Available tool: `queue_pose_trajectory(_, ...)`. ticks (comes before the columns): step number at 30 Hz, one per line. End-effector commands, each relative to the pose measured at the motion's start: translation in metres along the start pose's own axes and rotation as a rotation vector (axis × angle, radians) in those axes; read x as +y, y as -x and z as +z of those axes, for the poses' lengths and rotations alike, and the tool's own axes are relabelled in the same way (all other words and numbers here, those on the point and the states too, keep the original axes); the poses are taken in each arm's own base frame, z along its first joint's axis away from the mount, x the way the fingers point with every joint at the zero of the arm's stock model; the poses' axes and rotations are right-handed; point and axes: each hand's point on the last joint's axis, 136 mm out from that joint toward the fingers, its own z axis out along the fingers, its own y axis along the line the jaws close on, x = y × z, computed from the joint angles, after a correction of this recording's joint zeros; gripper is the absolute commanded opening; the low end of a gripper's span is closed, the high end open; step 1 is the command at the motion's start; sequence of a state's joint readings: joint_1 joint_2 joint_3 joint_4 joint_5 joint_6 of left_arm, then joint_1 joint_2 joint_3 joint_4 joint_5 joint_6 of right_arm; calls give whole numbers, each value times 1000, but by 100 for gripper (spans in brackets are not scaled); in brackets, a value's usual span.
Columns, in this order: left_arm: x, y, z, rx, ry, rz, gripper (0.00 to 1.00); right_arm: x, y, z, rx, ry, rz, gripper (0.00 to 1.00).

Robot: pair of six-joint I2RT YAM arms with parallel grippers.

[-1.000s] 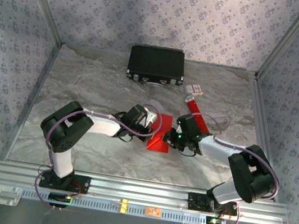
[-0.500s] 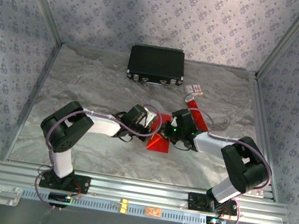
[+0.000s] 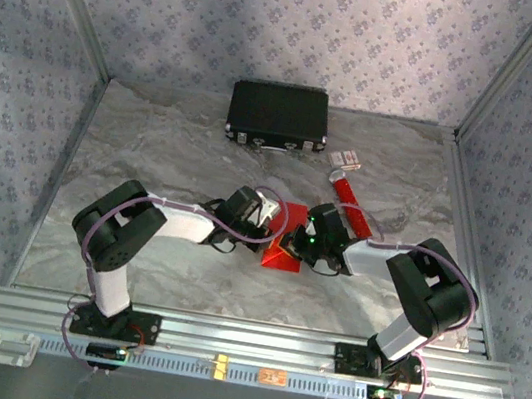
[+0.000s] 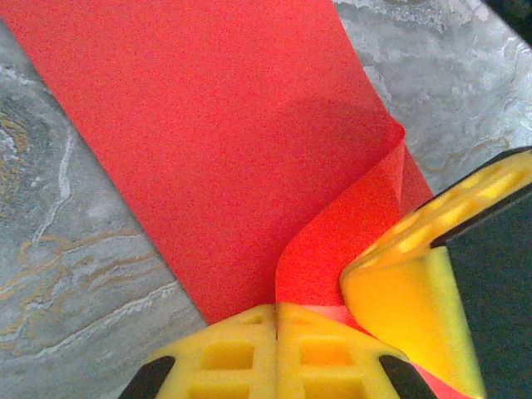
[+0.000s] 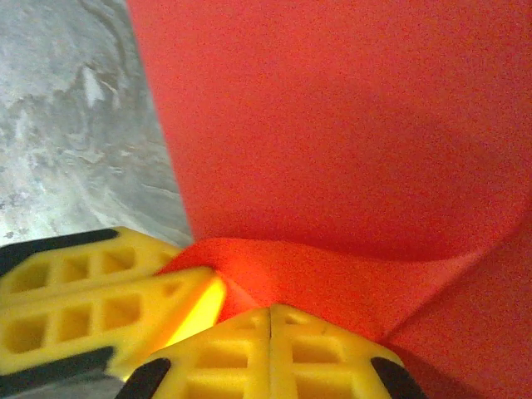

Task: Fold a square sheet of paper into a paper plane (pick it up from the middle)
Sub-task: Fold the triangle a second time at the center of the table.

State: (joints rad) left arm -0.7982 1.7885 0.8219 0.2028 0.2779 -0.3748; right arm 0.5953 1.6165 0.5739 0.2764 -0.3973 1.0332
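The red sheet (image 4: 233, 141) lies mid-surface (image 3: 173, 144), one edge raised and curling. The left tool (image 4: 277, 309) pinches that raised edge, its jaws tight together. The right tool (image 5: 270, 312) grips the sheet just beside it, jaws also pressed together. The black case (image 3: 278, 115) and the red tube (image 3: 346, 187) sit farther back.

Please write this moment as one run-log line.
left jaws: shut on red paper | right jaws: shut on red paper | fold: one flap curled up

Pale lilac floral-patterned walls (image 3: 274, 19) enclose a grey marbled surface (image 3: 164, 138), framed by slanting silver metal corner posts (image 3: 74, 2).
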Motion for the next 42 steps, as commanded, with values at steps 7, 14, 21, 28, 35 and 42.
queue_pose_trajectory(7, 6, -15, 3, 65, 8, -8, 1, -4, 4, -2, -10, -2, 23, 1)
queue_pose_trajectory(14, 6, -16, 2, 75, 9, -9, 1, 13, 28, -17, -56, 15, -6, 2)
queue_pose_trajectory(21, 6, -17, 3, 82, 8, -10, 1, -21, 30, -10, -58, -69, 49, 2)
queue_pose_trajectory(28, 6, -18, 3, 91, 8, -9, 1, -50, 26, -10, -62, -139, 97, 2)
queue_pose_trajectory(35, 6, -19, 2, 97, 9, -7, 1, -10, 45, -24, -87, 5, 38, 4)
queue_pose_trajectory(42, 5, -19, 3, 99, 6, -9, 1, -24, 48, -23, -94, -6, 70, 4)
